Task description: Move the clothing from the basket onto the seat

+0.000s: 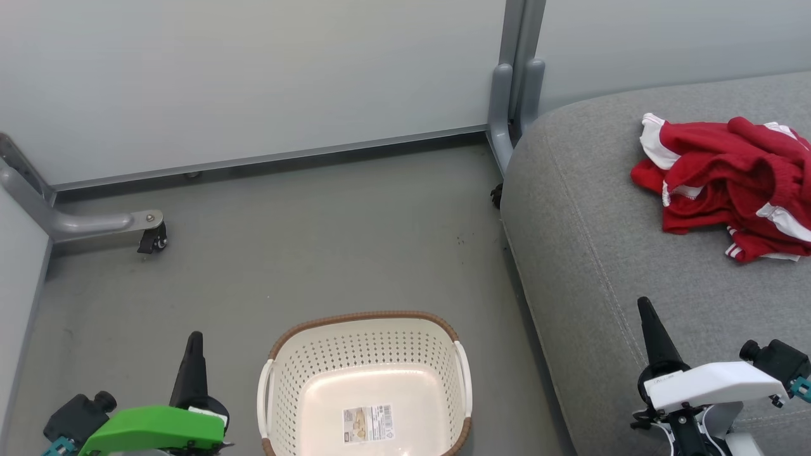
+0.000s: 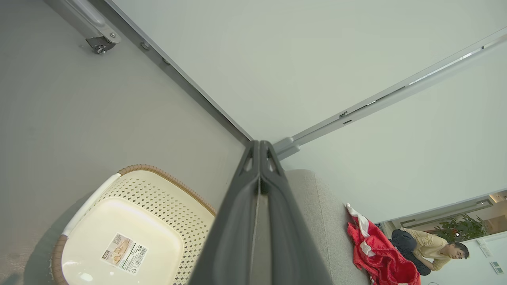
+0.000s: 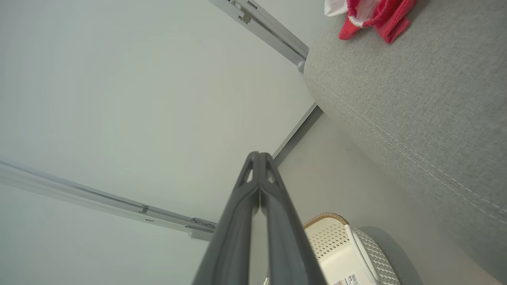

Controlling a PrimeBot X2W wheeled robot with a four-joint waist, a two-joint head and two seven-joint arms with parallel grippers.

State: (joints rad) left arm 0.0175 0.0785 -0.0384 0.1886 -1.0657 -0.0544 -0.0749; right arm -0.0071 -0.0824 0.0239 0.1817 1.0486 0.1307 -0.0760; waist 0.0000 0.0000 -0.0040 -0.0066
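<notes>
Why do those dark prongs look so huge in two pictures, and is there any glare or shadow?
Left wrist view: the left gripper sits right by the wide lens, so it looms large and slightly soft. Right wrist view: same for the right gripper; the basket throws a soft shadow beside it. Head view: even light, sharp, a pale sheen on the basket's bottom.

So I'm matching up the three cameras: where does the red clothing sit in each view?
Head view: clothing, upper right, on the seat.
Left wrist view: clothing, lower right.
Right wrist view: clothing, top edge, right of centre.
Shared landmark: the basket, on the floor beside the seat.
</notes>
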